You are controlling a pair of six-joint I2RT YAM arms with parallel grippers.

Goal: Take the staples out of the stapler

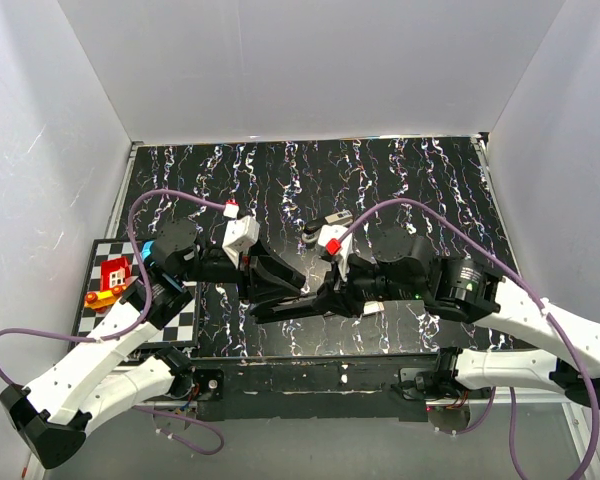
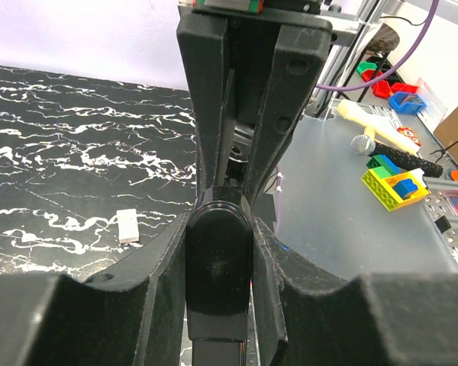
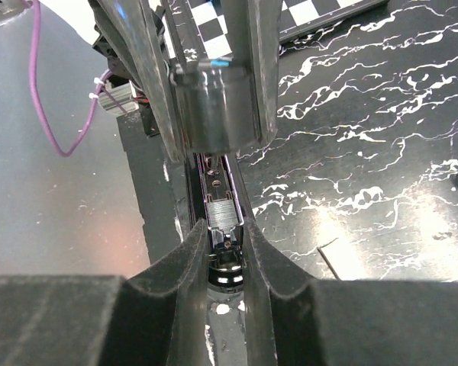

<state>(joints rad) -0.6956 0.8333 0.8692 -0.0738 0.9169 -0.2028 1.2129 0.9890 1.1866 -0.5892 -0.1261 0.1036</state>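
Spanning the gap between both arms, the stapler [image 1: 300, 303] is near the middle of the worktop's [image 1: 410, 180] near edge, long axis left to right. The left gripper [image 1: 278, 290] has its jaws clenched on the rounded end, while the right gripper [image 1: 328, 300] grasps the other, where staples [image 3: 222, 212] show.

The stapler [image 2: 217, 259] runs off the bottom edge — fingers [image 2: 313, 305] hide its sides
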